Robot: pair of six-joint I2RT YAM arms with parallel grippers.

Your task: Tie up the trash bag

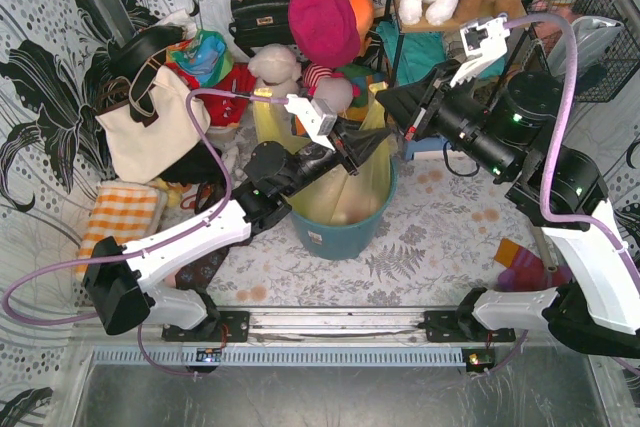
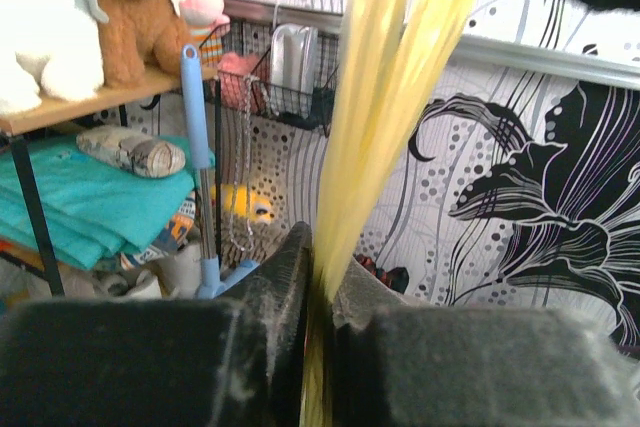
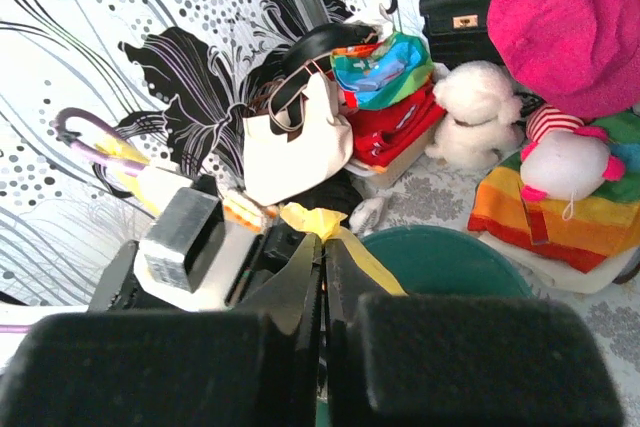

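The trash bag (image 1: 335,192) is a thin yellow-green liner standing in the teal bucket (image 1: 340,237) at the table's middle. My left gripper (image 1: 370,147) reaches over the bucket's right rim. In the left wrist view its jaws (image 2: 318,267) are pressed on a taut, twisted strand of the bag (image 2: 385,97) that runs up and away. Just above and to the right, my right gripper (image 1: 392,102) points left. The right wrist view shows it (image 3: 326,242) shut on a crumpled yellow end of the bag (image 3: 320,217), with the bucket (image 3: 450,262) below.
A cream tote (image 1: 150,127) with dark straps lies at the left, with an orange checked cloth (image 1: 120,217) in front of it. A black handbag (image 1: 262,12), a pink cushion (image 1: 322,17) and plush toys crowd the back. A wire basket (image 1: 590,47) hangs at the right.
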